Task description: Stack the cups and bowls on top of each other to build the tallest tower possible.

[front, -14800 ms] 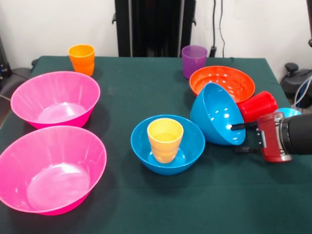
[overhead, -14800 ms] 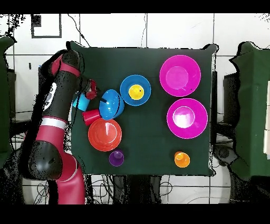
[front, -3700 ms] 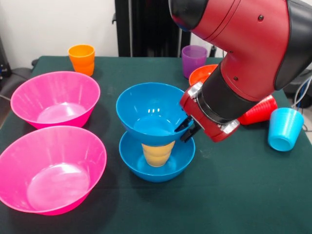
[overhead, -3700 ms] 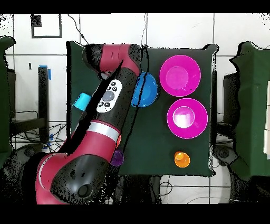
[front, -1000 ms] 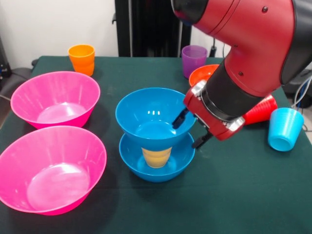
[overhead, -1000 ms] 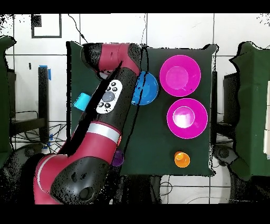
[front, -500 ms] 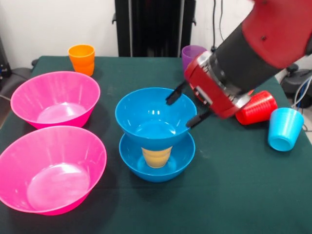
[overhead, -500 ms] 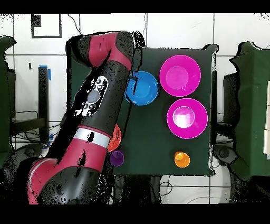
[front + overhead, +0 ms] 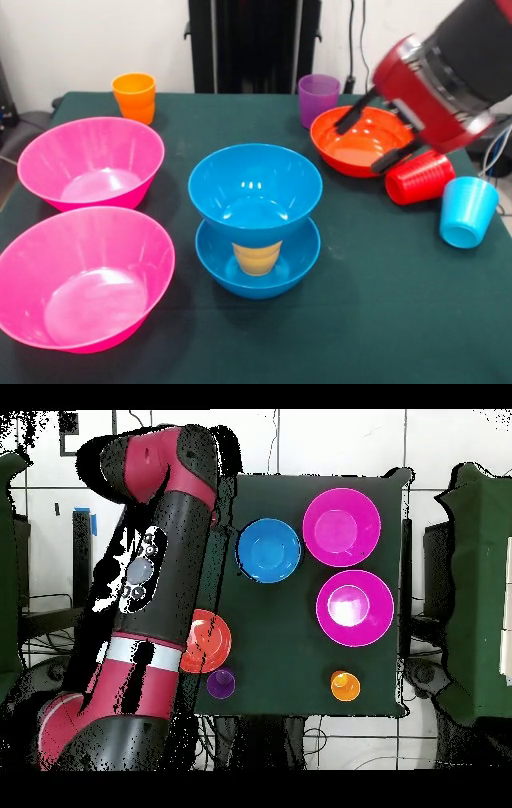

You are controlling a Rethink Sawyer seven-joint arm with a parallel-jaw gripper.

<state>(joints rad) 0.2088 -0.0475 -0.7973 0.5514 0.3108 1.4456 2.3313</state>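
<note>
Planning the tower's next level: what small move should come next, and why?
Probably swing the open, empty end effector toward the light blue cup lying on its side: the upper blue bowl already rests on the yellow cup, so a cup fits next.

Arm [image 9: 165, 584]: glossy red shell sections joined by black cylindrical segments. In the overhead view it fills the left half of the frame. A pale grey band encircles the lower red section. A black panel along the forearm carries round grey buttons. In the front view, upper right of the frame, a black wrist cylinder ends in a red collar with a silver rim. The claw [image 9: 370, 144] has two thin black fingers [image 9: 350, 119], set apart.
</note>
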